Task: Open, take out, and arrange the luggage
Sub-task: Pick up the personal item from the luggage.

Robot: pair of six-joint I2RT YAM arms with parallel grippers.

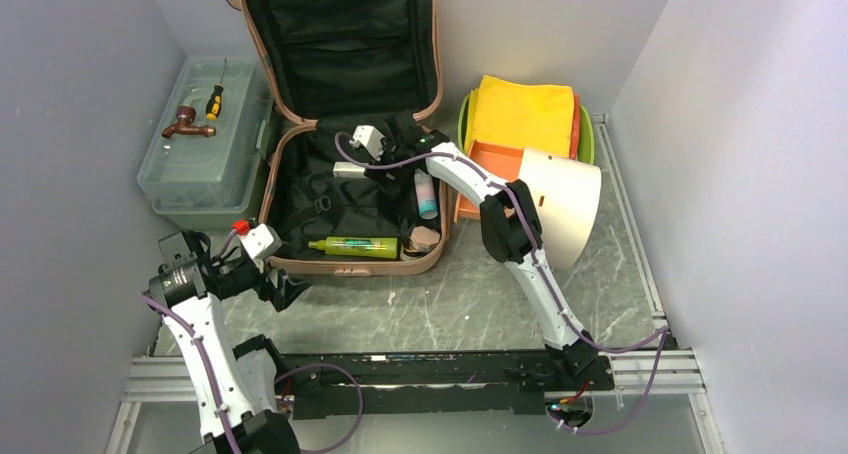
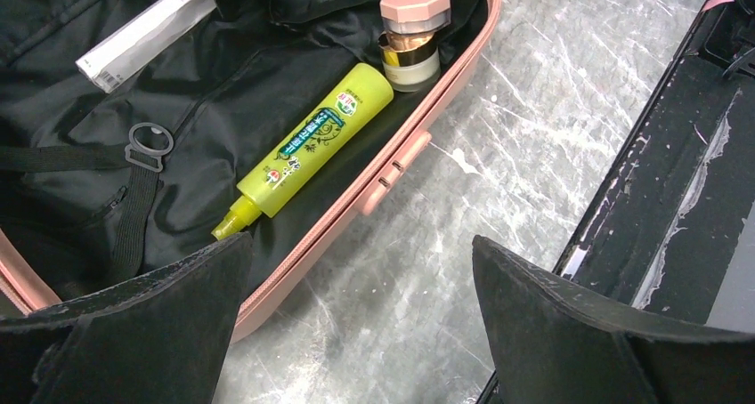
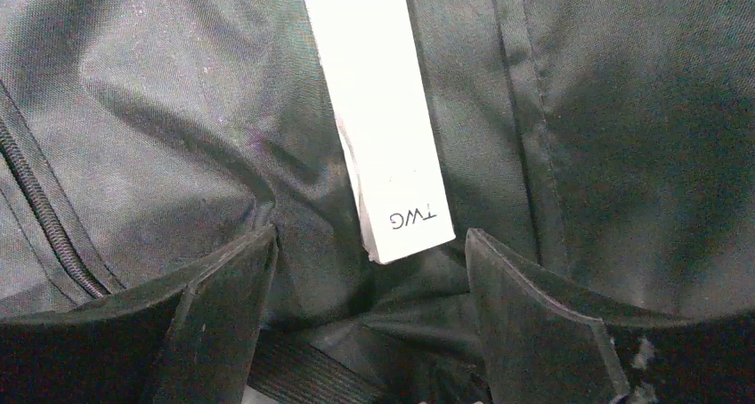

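I'm working on a grey-green marbled counter [image 1: 450,304] boxed in by pale walls on the left, back and right. A black mounting rail [image 1: 450,371] runs along its near edge.

The luggage [image 1: 340,44] lies open at the counter's back, left of the middle, with its lid propped upright against the back wall and black lining showing in both halves. A translucent toolbox [image 1: 205,169] sits in the back-left corner with a brown tap [image 1: 185,124] and a screwdriver [image 1: 214,101] on its lid. Toward the back-right corner a lime green tray [image 1: 588,146] carries a yellow cloth [image 1: 525,114]. An orange box [image 1: 495,164] and a white cone [image 1: 560,199] lie just in front of it.

From overhead, the right pincer [image 1: 372,170] reaches into the lower shell, and the left pincer [image 1: 285,289] hangs by the luggage's near-left corner. Only the right wrist view shows the right pincer [image 3: 369,244] spread, with the end of a slim white box [image 3: 383,110] marked "TWG" lying between the tips, apparently clear of both. Only the left wrist view shows the left pincer [image 2: 361,244] spread wide with nothing in it. It also shows the yellow-green bottle [image 2: 312,146] lying along the near wall and the pink-lidded jar [image 2: 412,39] just beyond the bottle's base.
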